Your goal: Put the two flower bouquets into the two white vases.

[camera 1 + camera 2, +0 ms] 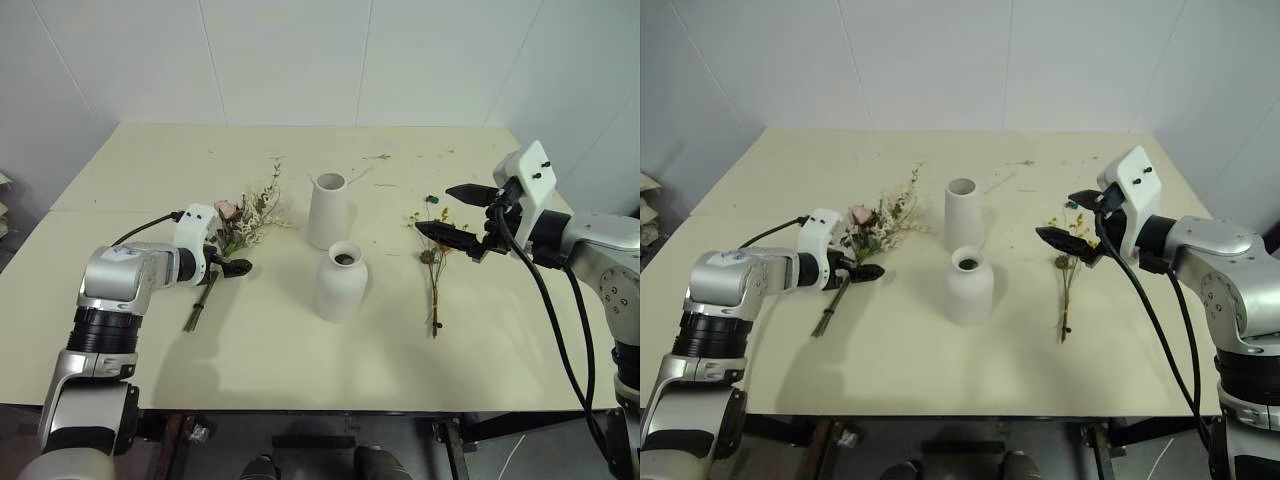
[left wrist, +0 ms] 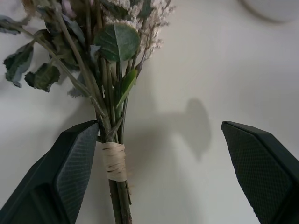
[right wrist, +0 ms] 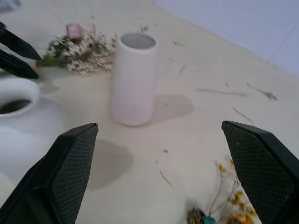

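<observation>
The larger bouquet (image 1: 247, 214) with a pink rose lies on the table left of the vases, stems toward me. My left gripper (image 1: 230, 260) is open and low over its stems. In the left wrist view the raffia-tied stems (image 2: 115, 161) lie just inside one finger of the open left gripper (image 2: 159, 126). The thin bouquet (image 1: 433, 262) with yellow blossoms lies right of the vases. My right gripper (image 1: 432, 207) hangs open above its blossoms, holding nothing. The tall vase (image 1: 328, 210) stands upright at the centre, with the round-bellied vase (image 1: 341, 283) just in front of it.
The cream table (image 1: 150, 170) has dried flower crumbs (image 1: 378, 157) scattered near its back. White walls stand close behind and to the right. In the right wrist view the tall vase (image 3: 134, 79) stands ahead, with the short vase's rim (image 3: 16, 91) to one side.
</observation>
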Controlling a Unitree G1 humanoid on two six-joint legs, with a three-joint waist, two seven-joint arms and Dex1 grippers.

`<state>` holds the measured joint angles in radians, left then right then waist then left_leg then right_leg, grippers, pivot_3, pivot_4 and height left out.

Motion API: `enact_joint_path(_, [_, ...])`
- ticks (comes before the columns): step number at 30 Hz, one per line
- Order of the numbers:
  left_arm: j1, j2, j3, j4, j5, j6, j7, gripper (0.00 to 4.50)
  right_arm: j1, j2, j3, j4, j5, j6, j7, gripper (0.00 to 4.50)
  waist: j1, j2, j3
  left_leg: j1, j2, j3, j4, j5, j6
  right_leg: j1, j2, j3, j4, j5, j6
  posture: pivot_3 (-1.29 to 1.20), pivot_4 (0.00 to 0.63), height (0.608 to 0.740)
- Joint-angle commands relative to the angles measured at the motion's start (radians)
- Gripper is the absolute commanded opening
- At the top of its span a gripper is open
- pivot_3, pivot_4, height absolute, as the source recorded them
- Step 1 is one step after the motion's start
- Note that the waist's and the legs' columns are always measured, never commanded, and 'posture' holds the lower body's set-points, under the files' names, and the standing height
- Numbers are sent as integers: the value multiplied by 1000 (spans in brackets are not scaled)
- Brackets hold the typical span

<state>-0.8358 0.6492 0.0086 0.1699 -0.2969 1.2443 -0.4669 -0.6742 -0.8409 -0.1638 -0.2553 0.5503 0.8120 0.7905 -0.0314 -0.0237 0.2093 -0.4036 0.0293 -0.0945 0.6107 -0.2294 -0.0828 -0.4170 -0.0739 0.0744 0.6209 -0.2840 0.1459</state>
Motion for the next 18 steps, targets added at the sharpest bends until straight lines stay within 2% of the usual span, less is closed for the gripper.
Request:
enact_joint_path(1, [-38, 21, -11, -27, 19, 72, 22, 4467, 2, -23, -46, -41, 30, -47, 46, 4500, 0, 0, 0, 0, 0, 0, 0, 0, 0, 0, 0, 0, 0, 0, 0, 0, 150, 740])
enact_joint_path(9, [-101, 69, -62, -12, 34, 196, 33, 4467, 0, -13, -59, -40, 74, -113, 106, 4500, 0, 0, 0, 0, 0, 0, 0, 0, 0, 0, 0, 0, 0, 0, 0, 0, 150, 740])
enact_joint_path(18, [-151, 74, -50, -23, 42, 253, 65, 4467, -1, -22, -55, -27, 75, -133, 118, 4500, 2, -1, 1, 0, 0, 0, 0, 0, -1, 0, 0, 0, 0, 0, 0, 0, 150, 740])
